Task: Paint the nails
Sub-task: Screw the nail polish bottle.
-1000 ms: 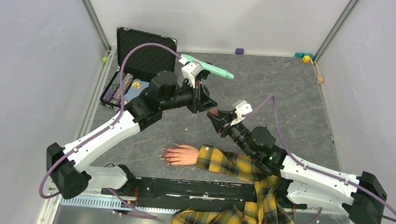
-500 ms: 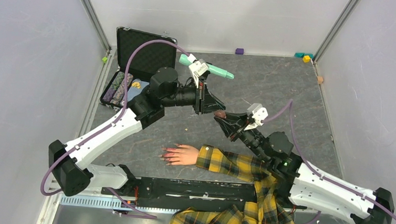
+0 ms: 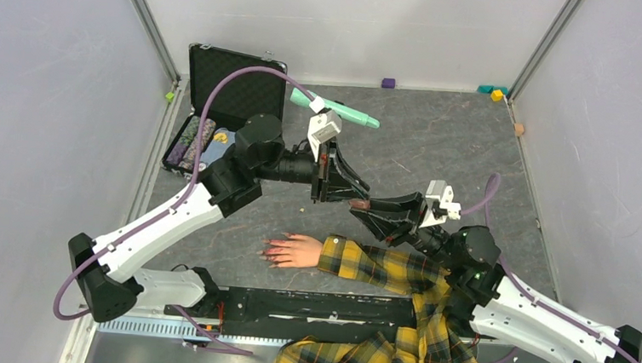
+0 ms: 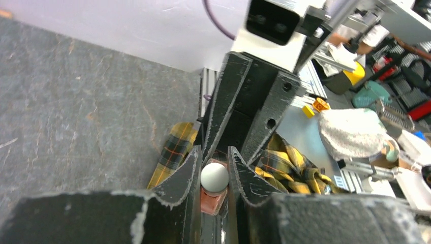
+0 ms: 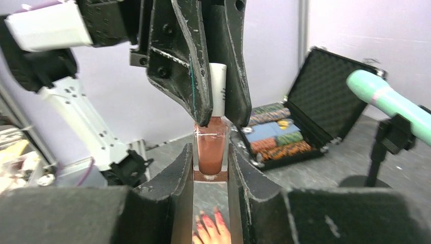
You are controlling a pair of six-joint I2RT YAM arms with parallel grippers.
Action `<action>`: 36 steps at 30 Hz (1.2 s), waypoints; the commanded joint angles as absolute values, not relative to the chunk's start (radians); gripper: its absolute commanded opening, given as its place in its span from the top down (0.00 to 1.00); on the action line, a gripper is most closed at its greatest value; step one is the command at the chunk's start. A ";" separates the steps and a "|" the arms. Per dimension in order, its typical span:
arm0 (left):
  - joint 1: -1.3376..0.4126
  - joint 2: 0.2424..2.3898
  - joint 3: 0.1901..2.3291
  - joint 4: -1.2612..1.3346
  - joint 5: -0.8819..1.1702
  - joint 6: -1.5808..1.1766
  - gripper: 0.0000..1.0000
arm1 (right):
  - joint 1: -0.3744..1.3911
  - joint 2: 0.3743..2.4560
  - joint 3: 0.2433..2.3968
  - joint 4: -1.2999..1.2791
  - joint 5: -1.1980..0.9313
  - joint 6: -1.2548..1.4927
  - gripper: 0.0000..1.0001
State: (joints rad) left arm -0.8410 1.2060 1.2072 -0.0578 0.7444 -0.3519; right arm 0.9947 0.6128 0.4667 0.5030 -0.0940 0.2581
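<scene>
No text, label, brand, number or sign can be read anywhere; the polish bottle (image 5: pixel 211 147) and its white cap (image 5: pixel 218 86) show no legible print.

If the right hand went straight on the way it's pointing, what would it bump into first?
The left hand, facing it tip to tip: it pinches the white cap of the bottle the right hand holds.

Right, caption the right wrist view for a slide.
Right gripper holds the brown polish bottle; left gripper clamps its white cap.
</scene>
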 commanded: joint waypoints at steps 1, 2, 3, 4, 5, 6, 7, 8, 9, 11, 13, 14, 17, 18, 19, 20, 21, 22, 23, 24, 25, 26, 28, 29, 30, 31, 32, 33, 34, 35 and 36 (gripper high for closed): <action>-0.905 1.206 1.177 -0.120 0.921 -0.303 0.98 | 0.999 0.603 0.476 0.791 -0.220 0.310 1.00; -0.907 1.204 1.175 -0.119 0.935 -0.299 0.98 | 0.999 0.604 0.473 0.813 -0.236 0.324 1.00; -0.909 1.200 1.176 -0.122 0.949 -0.291 0.98 | 0.999 0.607 0.471 0.831 -0.251 0.335 1.00; -0.910 1.199 1.179 -0.131 0.958 -0.282 0.98 | 0.999 0.610 0.469 0.850 -0.267 0.344 1.00; -0.911 1.196 1.182 -0.144 0.959 -0.267 0.98 | 0.999 0.615 0.470 0.862 -0.286 0.350 1.00; -0.910 1.195 1.184 -0.158 0.952 -0.254 0.97 | 0.999 0.619 0.469 0.872 -0.296 0.354 1.00; -0.913 1.194 1.188 -0.180 0.941 -0.232 0.95 | 0.998 0.622 0.472 0.874 -0.305 0.356 1.00; -0.914 1.194 1.194 -0.200 0.922 -0.216 0.94 | 0.999 0.626 0.474 0.872 -0.309 0.354 1.00; -0.916 1.194 1.200 -0.220 0.906 -0.201 0.92 | 0.999 0.628 0.477 0.866 -0.311 0.349 1.00; -0.916 1.194 1.207 -0.235 0.884 -0.189 0.78 | 0.999 0.637 0.485 0.849 -0.317 0.336 1.00; -0.916 1.184 1.206 -0.238 0.849 -0.185 0.50 | 0.999 0.647 0.495 0.824 -0.318 0.318 1.00; -0.916 1.173 1.205 -0.241 0.817 -0.180 0.38 | 0.999 0.654 0.498 0.816 -0.321 0.309 1.00; -0.916 1.147 1.207 -0.279 0.690 -0.149 0.04 | 0.999 0.665 0.502 0.813 -0.340 0.292 1.00; -0.916 1.137 1.208 -0.292 0.657 -0.137 0.01 | 0.999 0.668 0.503 0.808 -0.341 0.287 1.00; -0.916 1.124 1.209 -0.303 0.636 -0.122 0.00 | 0.999 0.670 0.505 0.800 -0.337 0.282 1.00; -0.916 1.115 1.209 -0.307 0.627 -0.114 0.00 | 0.999 0.669 0.508 0.789 -0.329 0.276 1.00; -0.916 1.104 1.207 -0.306 0.624 -0.108 0.00 | 0.998 0.669 0.509 0.779 -0.317 0.270 1.00; -0.916 1.095 1.205 -0.303 0.627 -0.105 0.00 | 0.999 0.667 0.511 0.766 -0.305 0.264 1.00; -0.916 1.086 1.205 -0.302 0.631 -0.101 0.00 | 0.999 0.666 0.511 0.756 -0.289 0.255 1.00; -0.916 1.077 1.203 -0.304 0.639 -0.093 0.00 | 0.999 0.664 0.511 0.747 -0.273 0.248 1.00; -0.916 1.071 1.203 -0.308 0.645 -0.086 0.00 | 0.999 0.665 0.512 0.733 -0.254 0.240 1.00; -0.915 1.063 1.204 -0.312 0.651 -0.078 0.00 | 0.999 0.666 0.512 0.720 -0.237 0.229 1.00; -0.914 1.051 1.207 -0.330 0.657 -0.058 0.00 | 0.999 0.675 0.514 0.698 -0.201 0.210 1.00; -0.914 1.043 1.211 -0.342 0.657 -0.044 0.00 | 0.999 0.679 0.515 0.689 -0.179 0.199 1.00; -0.914 1.034 1.213 -0.351 0.657 -0.032 0.00 | 0.998 0.688 0.517 0.678 -0.162 0.190 1.00; -0.913 1.024 1.212 -0.357 0.653 -0.021 0.00 | 0.999 0.695 0.518 0.672 -0.146 0.180 1.00; -0.913 1.014 1.209 -0.359 0.642 -0.013 0.00 | 0.999 0.705 0.519 0.668 -0.128 0.170 1.00; -0.911 1.006 1.208 -0.359 0.622 -0.009 0.00 | 0.998 0.715 0.516 0.667 -0.109 0.162 1.00; -0.908 0.999 1.207 -0.359 0.597 -0.009 0.00 | 0.999 0.723 0.513 0.668 -0.092 0.153 1.00; -0.905 0.993 1.206 -0.359 0.567 -0.011 0.00 | 0.999 0.734 0.510 0.673 -0.077 0.148 1.00; -0.902 0.987 1.206 -0.355 0.533 -0.019 0.00 | 0.998 0.743 0.507 0.679 -0.066 0.143 1.00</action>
State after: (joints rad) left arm -0.9146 1.0222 1.1992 -0.3538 0.6308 -0.0704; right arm 0.9947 0.7189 0.4721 0.6647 -0.1570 0.1951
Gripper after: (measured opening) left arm 0.993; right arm 0.286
